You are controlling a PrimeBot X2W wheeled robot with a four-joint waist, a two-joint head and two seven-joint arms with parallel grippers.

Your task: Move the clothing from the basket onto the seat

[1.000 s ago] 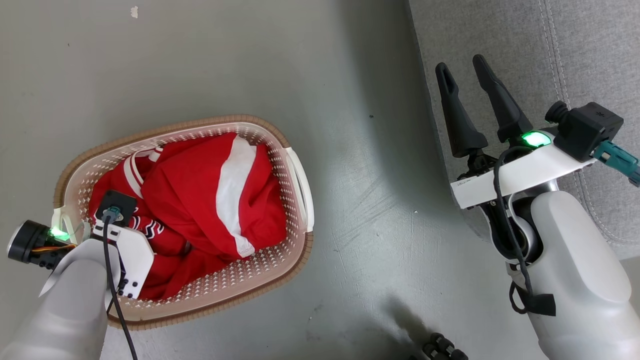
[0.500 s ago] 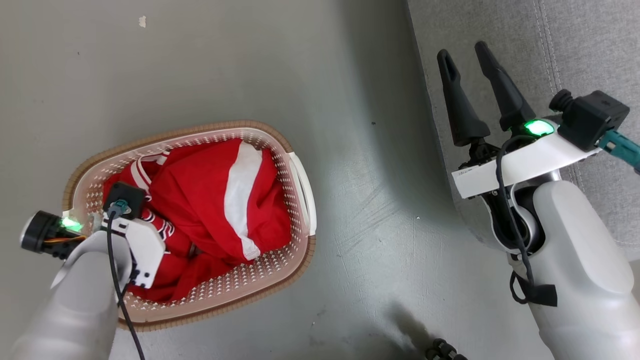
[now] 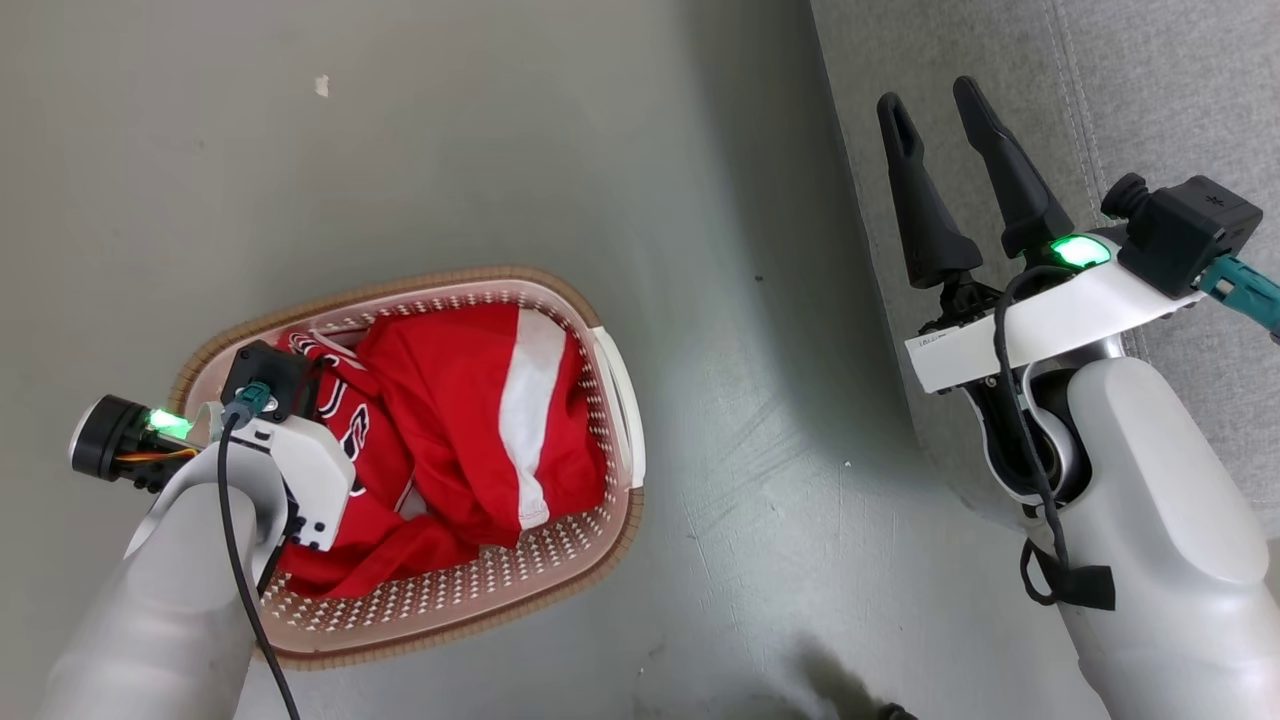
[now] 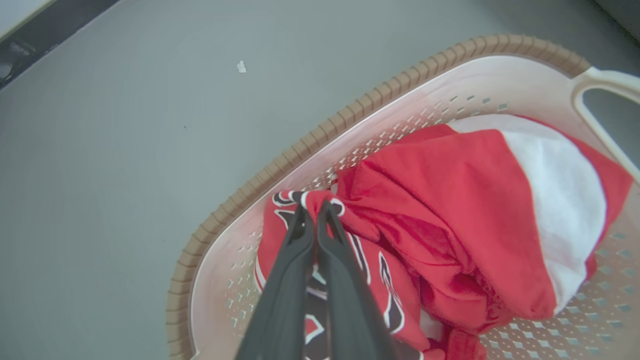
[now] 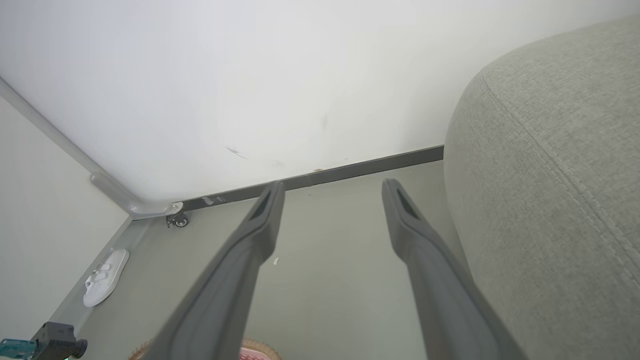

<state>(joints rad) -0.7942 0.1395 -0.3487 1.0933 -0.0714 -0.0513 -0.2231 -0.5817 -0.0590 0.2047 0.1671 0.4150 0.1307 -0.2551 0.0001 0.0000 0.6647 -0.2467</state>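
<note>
**Holdings of my two grippers, with the basket and the seat**

1. My left gripper (image 4: pixel 313 210): fingers pressed together, tips pinching a fold of the clothing (image 4: pixel 450 200) inside the basket (image 4: pixel 350 112), close to its brown rim.
2. Clothing: two red pieces heaped in the basket. The lettered garment (image 4: pixel 385 280), with black-and-white block letters, is the one in my pinch. The piece with the broad white panel lies just beside it, toward the side handle.
3. Basket: cream, perforated, standing on the grey floor (image 3: pixel 500 130), apart from the seat (image 3: pixel 1180 90).
4. My right gripper (image 3: pixel 930 97): fingers spread wide with nothing between them, held over the seat's near edge.
5. Seat: light-grey woven fabric with a stitched seam and a rounded edge, on my right.
6. White slipper (image 5: pixel 105 277): on the floor by the foot of the wall, well apart from everything else.
</note>
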